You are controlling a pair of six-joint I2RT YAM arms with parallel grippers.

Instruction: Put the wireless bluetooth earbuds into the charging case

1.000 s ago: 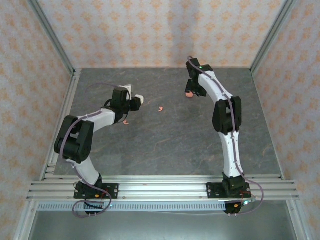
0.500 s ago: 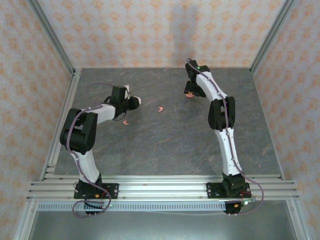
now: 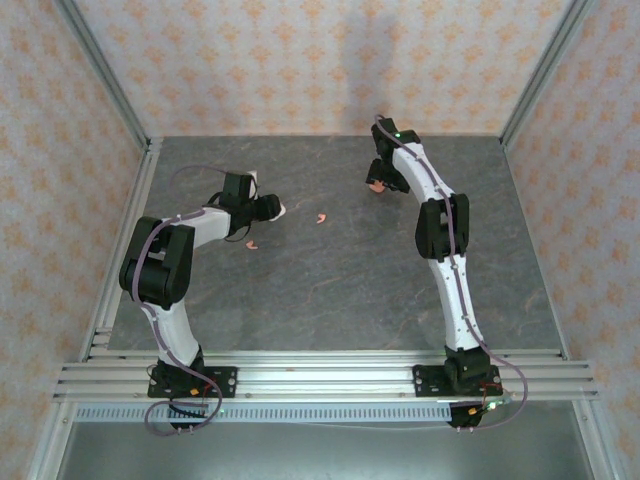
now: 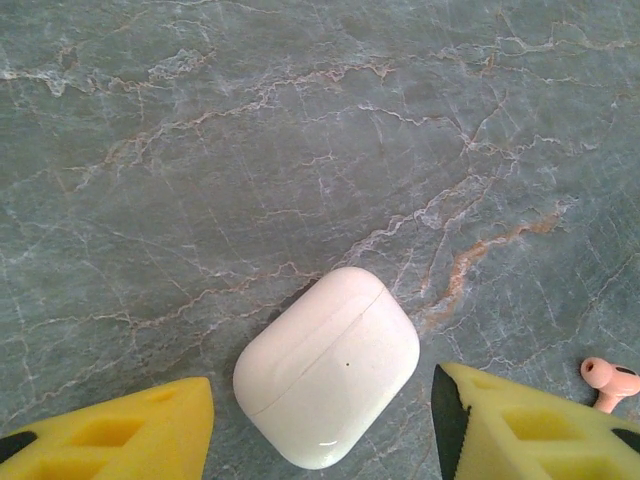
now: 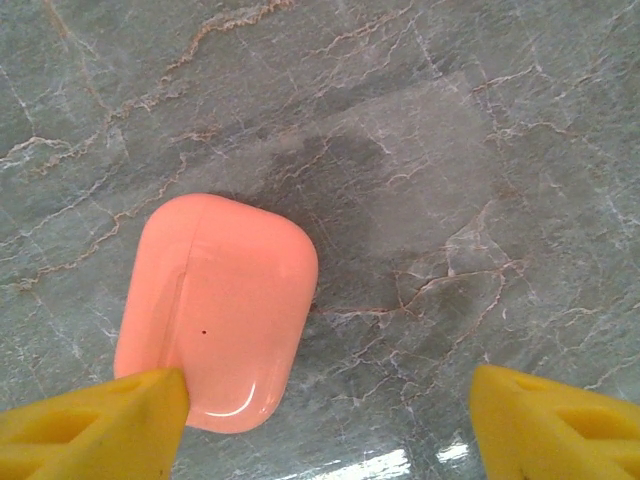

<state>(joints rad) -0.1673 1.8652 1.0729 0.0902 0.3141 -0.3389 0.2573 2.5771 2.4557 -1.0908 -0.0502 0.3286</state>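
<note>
Your left gripper [image 4: 320, 425] stands spread at the bottom of its wrist view, the closed white case [image 4: 328, 380] lying free between the fingers and one coral earbud [image 4: 610, 380] at the lower right edge. Your right gripper [image 5: 330, 410] is spread too, with the closed coral case [image 5: 215, 310] at lower left, against one finger

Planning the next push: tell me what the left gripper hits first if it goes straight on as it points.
The left gripper would most likely meet the closed white case, lying between its parted jaws; the table is right beneath. Depth is unclear.
</note>
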